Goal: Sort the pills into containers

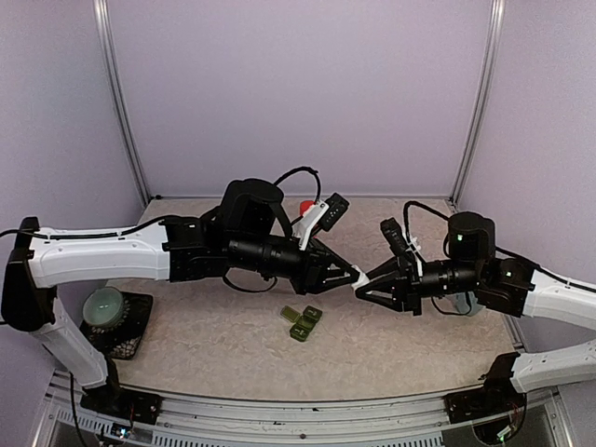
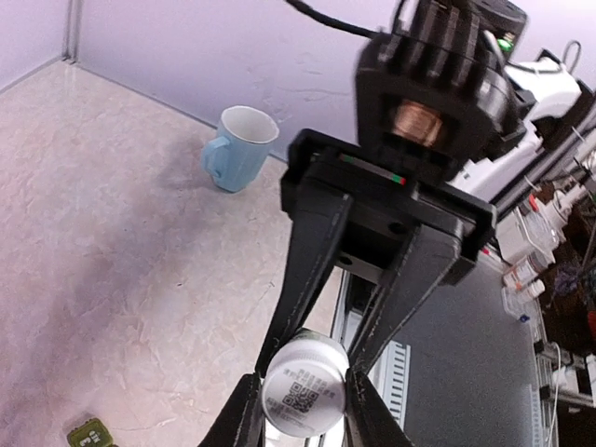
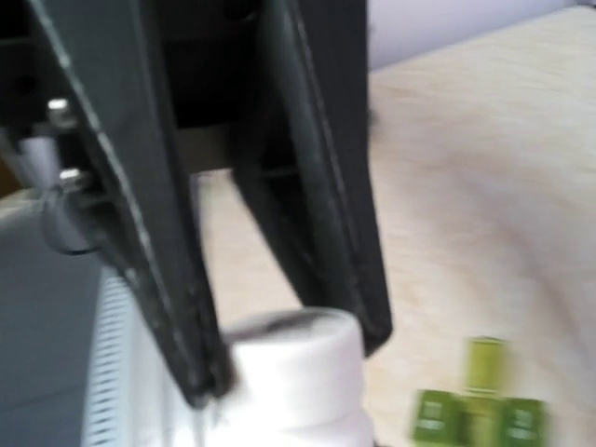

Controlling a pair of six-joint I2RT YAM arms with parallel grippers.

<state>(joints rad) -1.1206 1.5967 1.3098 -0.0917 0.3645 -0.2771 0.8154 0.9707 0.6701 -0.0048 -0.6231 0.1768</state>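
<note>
Top external view: my right gripper [image 1: 364, 283] clamps one white pill bottle [image 2: 303, 396] aloft, my left gripper opening around its end; the green containers [image 1: 303, 323] lie on the table [image 1: 214, 358] below, nearer my left arm.

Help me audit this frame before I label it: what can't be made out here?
- pills: none in view; the white bottle is opaque, its contents hidden everywhere.
- containers: tiny in the top view, blurred in the right wrist view, cut by the bottom edge in the left wrist view; contents unreadable.
- mug: the right arm mostly covers it in the top view; its wall hides its inside in the left wrist view.
</note>
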